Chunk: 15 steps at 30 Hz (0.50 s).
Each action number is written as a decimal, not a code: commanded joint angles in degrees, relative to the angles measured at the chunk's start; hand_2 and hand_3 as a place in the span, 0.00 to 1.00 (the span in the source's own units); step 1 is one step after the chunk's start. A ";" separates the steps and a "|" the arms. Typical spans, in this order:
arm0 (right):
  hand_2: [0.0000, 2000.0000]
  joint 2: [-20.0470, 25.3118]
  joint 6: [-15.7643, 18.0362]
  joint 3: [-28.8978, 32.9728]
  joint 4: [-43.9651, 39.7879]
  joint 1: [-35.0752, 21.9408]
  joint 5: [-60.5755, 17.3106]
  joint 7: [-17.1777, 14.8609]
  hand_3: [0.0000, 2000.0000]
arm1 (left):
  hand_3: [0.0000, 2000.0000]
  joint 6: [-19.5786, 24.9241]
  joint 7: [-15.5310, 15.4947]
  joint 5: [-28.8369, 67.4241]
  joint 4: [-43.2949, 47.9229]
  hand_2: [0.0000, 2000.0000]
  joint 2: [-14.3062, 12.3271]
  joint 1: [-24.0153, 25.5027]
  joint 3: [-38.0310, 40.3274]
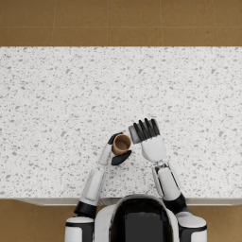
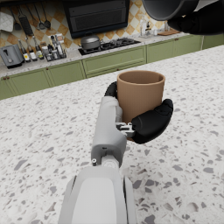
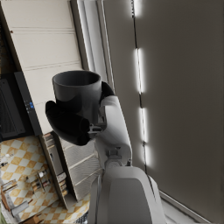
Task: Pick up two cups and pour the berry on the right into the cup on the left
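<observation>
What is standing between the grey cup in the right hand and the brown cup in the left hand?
Nothing visible: the grey cup in the right hand is tipped beside the open brown cup, which the left hand holds upright.

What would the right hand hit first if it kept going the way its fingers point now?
Probably nothing: the right hand with its grey cup points away over bare counter, beside the brown cup.
</observation>
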<state>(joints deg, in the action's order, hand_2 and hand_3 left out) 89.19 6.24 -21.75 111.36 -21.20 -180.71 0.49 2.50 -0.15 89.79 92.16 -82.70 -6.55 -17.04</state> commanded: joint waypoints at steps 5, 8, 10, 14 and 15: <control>1.00 0.39 0.03 -0.81 0.64 -1.27 -9.17 0.03 0.64 | 0.64 0.00 0.00 0.00 0.96 1.00 -0.79 -0.93 0.92; 1.00 0.33 0.01 -1.34 0.51 -1.69 -14.64 0.06 0.64 | 0.64 0.00 -0.01 0.00 0.61 1.00 -0.92 -0.81 1.01; 1.00 0.38 0.06 -1.54 0.38 -1.58 -18.31 0.06 0.64 | 0.64 -0.01 -0.01 0.00 0.54 1.00 -1.14 -1.02 1.21; 1.00 0.44 -0.03 -2.05 0.48 -1.78 -25.60 0.07 0.64 | 0.64 -0.01 -0.01 0.00 0.37 1.00 -1.34 -0.92 1.38; 1.00 0.59 -0.06 -2.25 0.68 -1.84 -27.43 0.08 0.64 | 0.64 -0.03 -0.01 -0.01 -0.48 1.00 -1.53 -1.24 1.48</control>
<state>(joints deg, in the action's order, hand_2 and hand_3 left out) 89.07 6.17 -23.91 111.28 -22.16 -209.96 0.58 2.47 -0.16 89.78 91.95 -83.96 -7.03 -15.71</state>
